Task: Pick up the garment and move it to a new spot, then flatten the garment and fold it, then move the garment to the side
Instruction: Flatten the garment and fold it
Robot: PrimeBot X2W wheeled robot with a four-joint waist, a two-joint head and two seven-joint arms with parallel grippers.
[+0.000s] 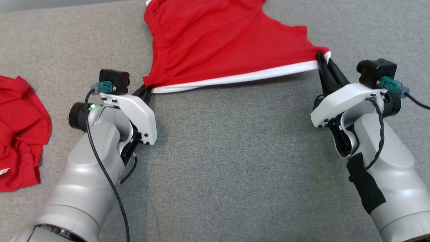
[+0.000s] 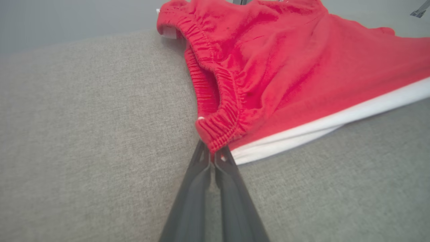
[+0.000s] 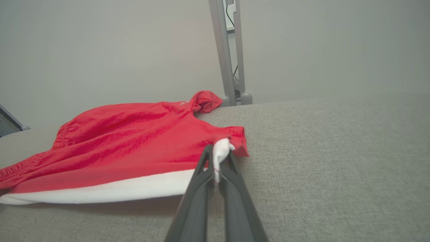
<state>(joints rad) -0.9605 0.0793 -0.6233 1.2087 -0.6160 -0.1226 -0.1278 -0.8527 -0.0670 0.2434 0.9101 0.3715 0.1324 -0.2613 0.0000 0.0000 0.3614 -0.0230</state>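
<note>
The garment (image 1: 215, 43) is a pair of red shorts with a white side stripe and an elastic waistband, stretched across the far middle of the grey surface. My left gripper (image 1: 146, 88) is shut on the waistband corner (image 2: 215, 136). My right gripper (image 1: 322, 57) is shut on the leg-hem corner, where the white stripe (image 3: 221, 151) ends. The near edge hangs taut between the two grippers, slightly above the surface. The garment's far part runs out of the head view's top.
A second red cloth (image 1: 20, 134) lies crumpled at the left edge of the grey fabric tabletop (image 1: 228, 151). A grey metal stand (image 3: 228, 53) rises behind the table's far edge, in front of a pale wall.
</note>
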